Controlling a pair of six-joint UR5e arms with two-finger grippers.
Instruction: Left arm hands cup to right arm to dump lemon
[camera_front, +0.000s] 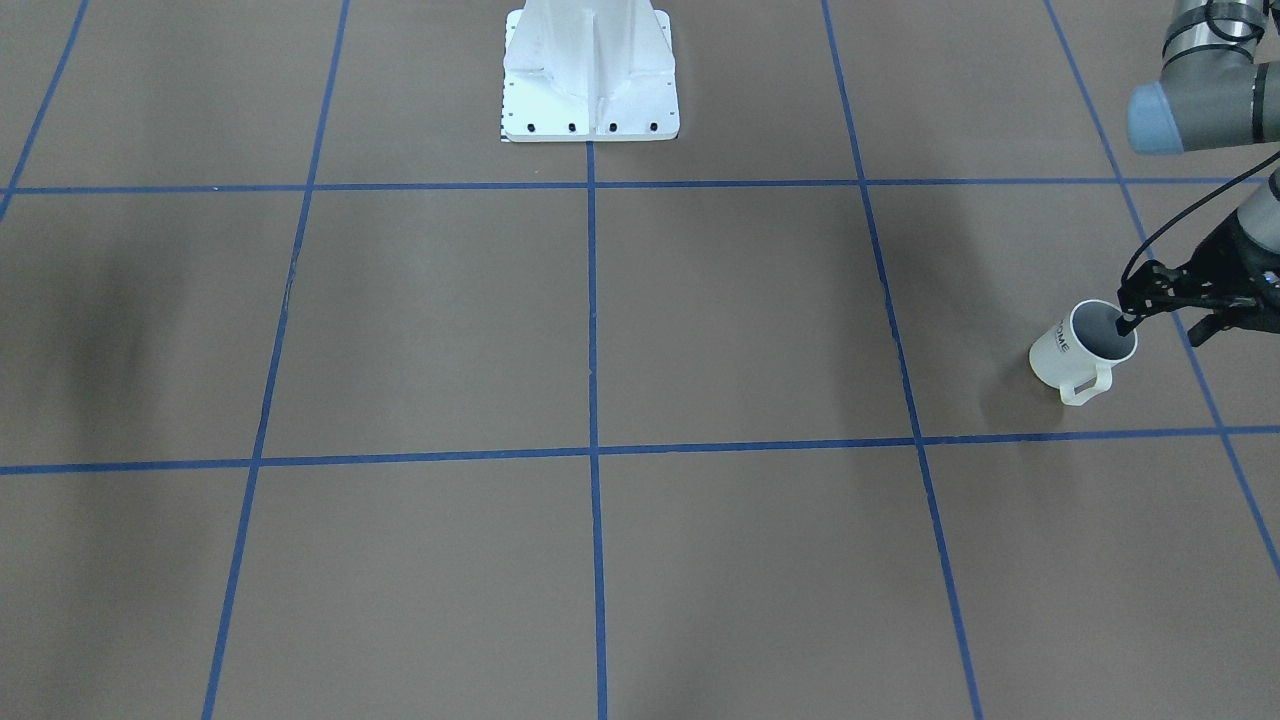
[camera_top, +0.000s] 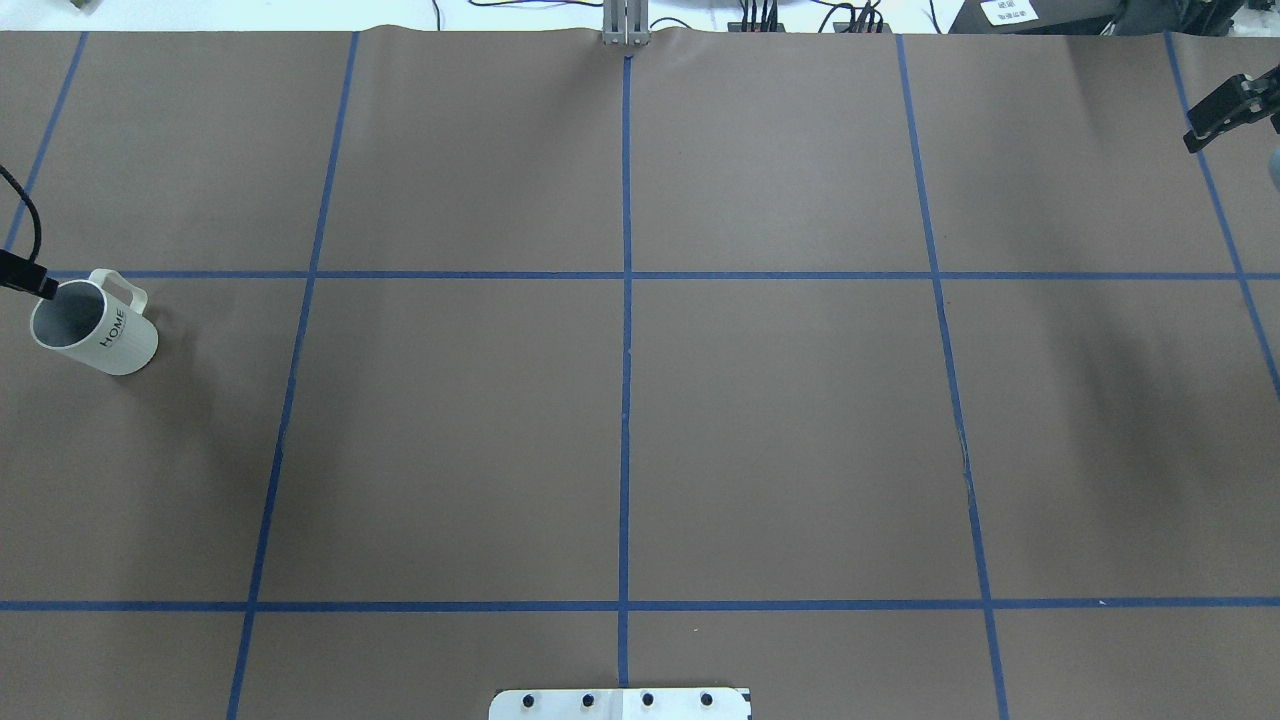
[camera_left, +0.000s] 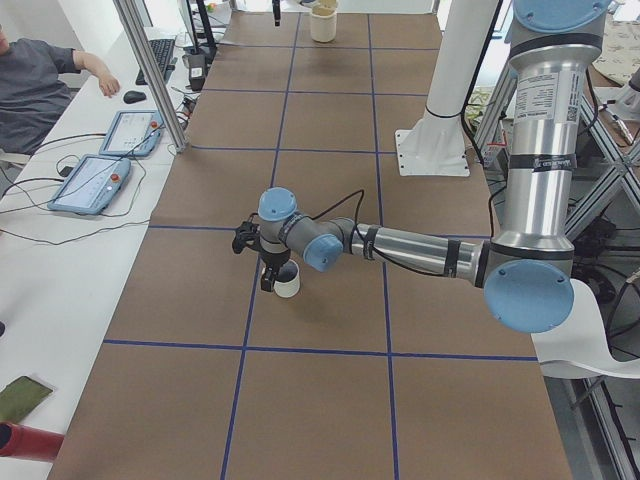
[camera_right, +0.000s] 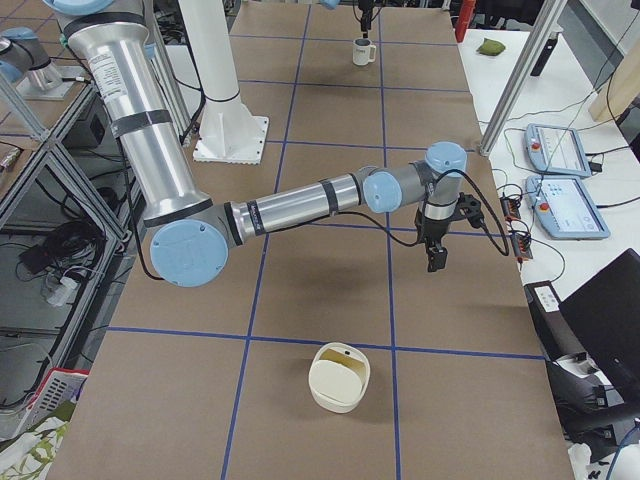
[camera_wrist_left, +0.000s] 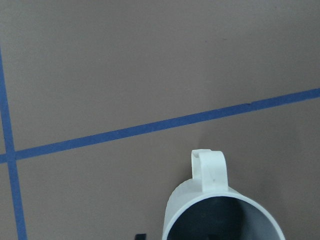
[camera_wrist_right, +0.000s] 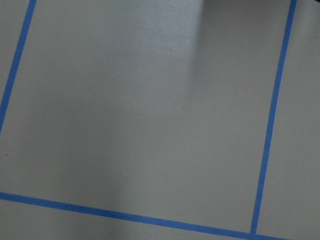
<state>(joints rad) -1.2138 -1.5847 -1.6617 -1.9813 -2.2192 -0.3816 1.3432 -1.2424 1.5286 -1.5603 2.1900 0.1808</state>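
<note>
The white "HOME" cup (camera_top: 100, 330) stands upright at the table's left end and also shows in the front view (camera_front: 1075, 352) and the left wrist view (camera_wrist_left: 220, 210), handle toward the far side. My left gripper (camera_front: 1160, 328) is open and just above the cup's rim. Only one of its fingertips shows in the overhead view. I see no lemon; the cup's inside looks dark. My right gripper (camera_top: 1222, 112) hangs above the far right end, empty and open.
A cream bowl-like container (camera_right: 338, 378) sits on the table's right end, near that camera. The white robot base (camera_front: 590, 75) stands at the middle of the robot's edge. Tablets and cables (camera_left: 95, 180) lie on a side bench beyond the far edge.
</note>
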